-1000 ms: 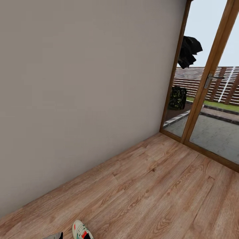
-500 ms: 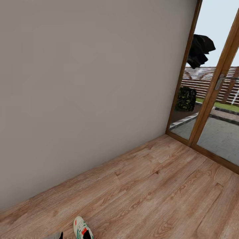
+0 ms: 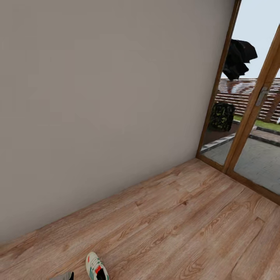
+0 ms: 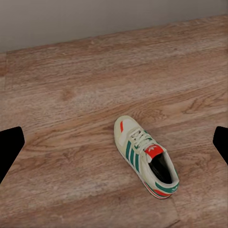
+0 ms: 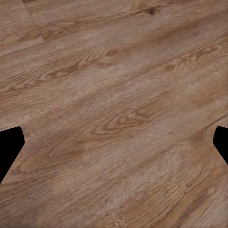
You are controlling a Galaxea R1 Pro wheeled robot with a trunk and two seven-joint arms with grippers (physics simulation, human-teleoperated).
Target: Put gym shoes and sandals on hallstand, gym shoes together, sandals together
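Gym shoes: one, white with green stripes, lying on the corridor floor (seen whole in the left wrist view, its near end cut by the frame edge in the head view).
Hands: two, the left hand and the right hand, each showing two dark fingertips at the frame edges, set wide apart.
Walls: one plain grey wall.
Glazed door panels: two, in one wooden frame.
Door handles: one.
Dark shapes beyond the glass: two.
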